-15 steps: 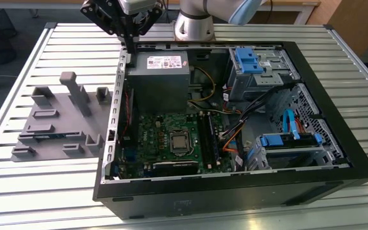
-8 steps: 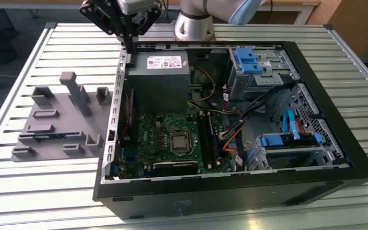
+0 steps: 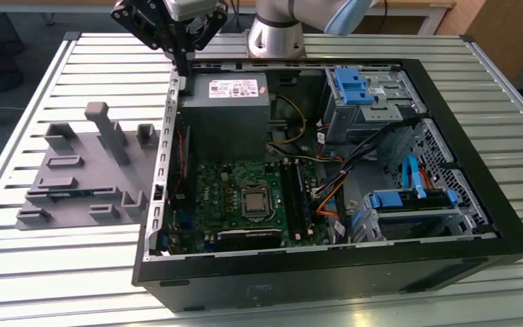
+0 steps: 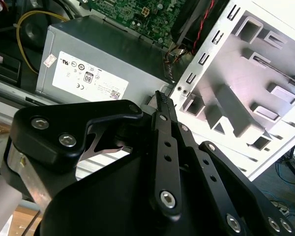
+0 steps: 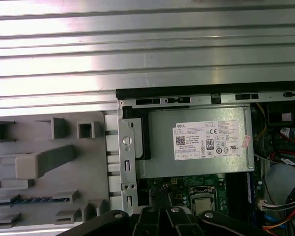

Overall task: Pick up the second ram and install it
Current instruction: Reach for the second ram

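The hand (image 3: 182,65), closed on nothing, hangs above the power supply (image 3: 225,116); the second ram (image 5: 34,200) sits in the holder tray (image 3: 107,174) near the tabletop's (image 3: 62,272) edge at the exterior view's left.

Printed label (image 5: 211,140) (certification marks, a square code) on the grey power supply (image 5: 157,160)

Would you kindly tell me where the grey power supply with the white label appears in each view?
Exterior view: the power supply sits in the case's far corner, toward the exterior view's left.
First wrist view: the power supply lies between the case rim and the green motherboard.
Second wrist view: the power supply lies label-up against the motherboard.
Shared landmark: the grey holder tray, just outside the case wall nearest it.
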`<state>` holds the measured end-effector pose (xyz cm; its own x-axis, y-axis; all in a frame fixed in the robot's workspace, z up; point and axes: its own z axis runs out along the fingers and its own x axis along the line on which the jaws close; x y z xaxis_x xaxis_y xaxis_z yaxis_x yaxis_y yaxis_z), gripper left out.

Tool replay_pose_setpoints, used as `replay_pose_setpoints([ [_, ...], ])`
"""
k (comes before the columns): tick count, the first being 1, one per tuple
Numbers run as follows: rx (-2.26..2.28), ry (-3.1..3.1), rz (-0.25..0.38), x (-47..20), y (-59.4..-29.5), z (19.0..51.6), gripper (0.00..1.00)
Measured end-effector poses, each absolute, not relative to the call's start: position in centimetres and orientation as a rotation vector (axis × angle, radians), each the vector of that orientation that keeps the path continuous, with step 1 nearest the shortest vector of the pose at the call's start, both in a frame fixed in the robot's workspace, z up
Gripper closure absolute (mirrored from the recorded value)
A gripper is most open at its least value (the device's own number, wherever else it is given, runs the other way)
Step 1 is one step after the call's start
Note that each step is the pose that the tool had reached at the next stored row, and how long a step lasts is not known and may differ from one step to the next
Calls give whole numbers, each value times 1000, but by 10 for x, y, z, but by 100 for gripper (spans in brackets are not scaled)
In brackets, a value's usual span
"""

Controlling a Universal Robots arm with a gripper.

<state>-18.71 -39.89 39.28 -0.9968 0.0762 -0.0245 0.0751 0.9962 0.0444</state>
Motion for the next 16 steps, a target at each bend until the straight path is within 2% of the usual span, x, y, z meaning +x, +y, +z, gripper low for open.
replay_pose_setpoints([
  [16, 118, 3113, 68, -197, -399, 393, 89],
])
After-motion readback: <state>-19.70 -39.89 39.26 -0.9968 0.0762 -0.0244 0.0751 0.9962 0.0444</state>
